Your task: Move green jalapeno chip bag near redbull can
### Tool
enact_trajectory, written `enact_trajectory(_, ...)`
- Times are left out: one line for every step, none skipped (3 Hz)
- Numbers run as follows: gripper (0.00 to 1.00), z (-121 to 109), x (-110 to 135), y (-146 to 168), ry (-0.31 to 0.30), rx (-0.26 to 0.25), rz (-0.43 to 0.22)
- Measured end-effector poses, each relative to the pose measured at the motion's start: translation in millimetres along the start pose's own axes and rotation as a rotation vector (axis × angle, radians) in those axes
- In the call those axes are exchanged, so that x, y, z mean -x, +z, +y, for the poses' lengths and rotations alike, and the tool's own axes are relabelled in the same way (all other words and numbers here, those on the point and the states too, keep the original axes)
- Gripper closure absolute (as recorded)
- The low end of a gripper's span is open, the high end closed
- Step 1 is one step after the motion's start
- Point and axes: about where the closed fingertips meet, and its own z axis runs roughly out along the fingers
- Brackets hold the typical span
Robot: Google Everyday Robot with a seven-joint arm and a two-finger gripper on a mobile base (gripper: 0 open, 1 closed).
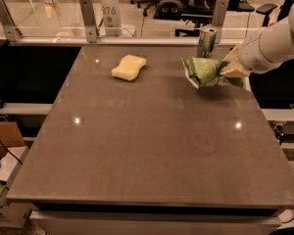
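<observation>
Table [147, 151]: a dark, glossy brown top fills the view, its near edge closest to the camera and two small light spots shining on its middle stretch.
Box [4, 137]: brown cardboard sits on the floor off the table's left edge, near the front-left corner.
Sponge [129, 67]: a pale yellow block lies flat in the far-left part of the table, well apart from everything else.
Chip bag [202, 71]: the crinkled green bag is close to the far-right corner, being let go at its right end, with a dark shadow on the table just under it.
Gripper [230, 70]: it reaches in over the table's right edge on a white arm [270, 45], its fingers letting go of the right end of the chip bag.
Can [206, 39]: the slim silver can stands upright at the far edge, just beyond the chip bag and near it; whether the two touch cannot be told.
Rail [89, 18]: metal posts and clear panels run along the far edge.
Chairs [169, 6]: dark office chairs stand beyond the panels.
</observation>
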Motion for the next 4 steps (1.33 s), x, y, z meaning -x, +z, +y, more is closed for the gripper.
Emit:
enact_trajectory(0.38,-4.6,-6.3,10.6,-0.029,0.009,0.007)
enact_trajectory(0.15,-8.5,-12.0,19.9,-0.046,0.016,0.024)
enact_trajectory(0.00,-7.6,-11.3,21.6,-0.047,0.019,0.024)
enact_trajectory(0.00,-7.6,-11.2,21.7,-0.047,0.019,0.024)
